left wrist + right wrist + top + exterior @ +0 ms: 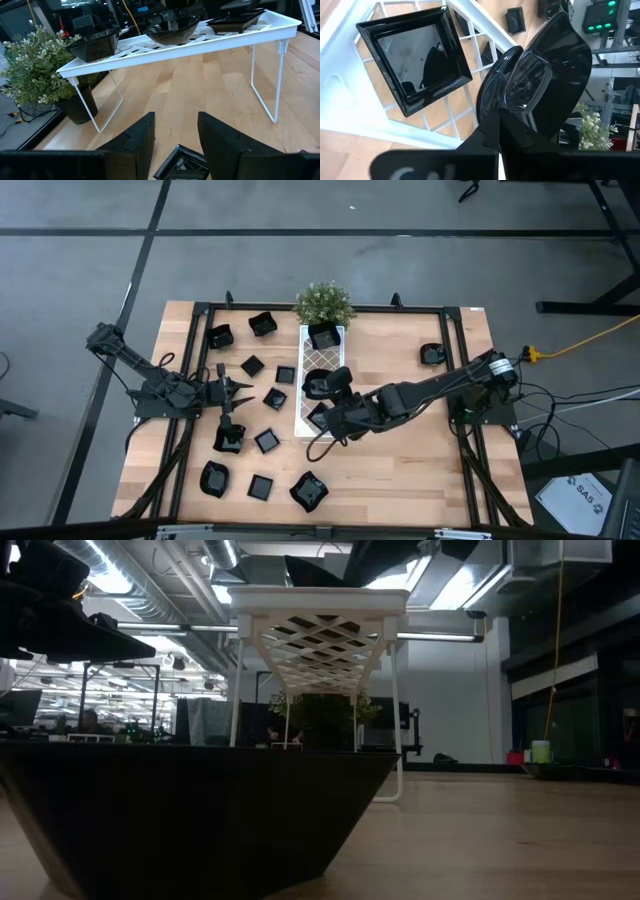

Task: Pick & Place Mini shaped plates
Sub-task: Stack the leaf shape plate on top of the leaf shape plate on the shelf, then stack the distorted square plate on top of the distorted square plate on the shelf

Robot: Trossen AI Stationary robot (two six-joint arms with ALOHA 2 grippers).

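High view, from straight above: pale wooden desk (400, 460) with a black frame, long white lattice-patterned wire tray (322, 340) on legs near the middle, one end at the far edge beside a small green potted plant (323, 302). Many small glossy black dishes (252, 366) scattered on the left half, several more along the near edge, one alone toward the far right corner (432, 354). Right gripper (322, 387) reaching across from the right edge, over the middle of the tray, fingers clenched on the rim of a rounded glossy black plate (545, 75); in the right wrist view, held tilted just beside a square black dish (415, 60) lying flat on the lattice. Another black dish (323, 336) on the tray's far end near the plant. Left gripper (232, 385) over the left half of the desk among the loose dishes, fingers (140, 142) released, apart, with a small square black dish (182, 162) below and between them on the wood in the left wrist view.
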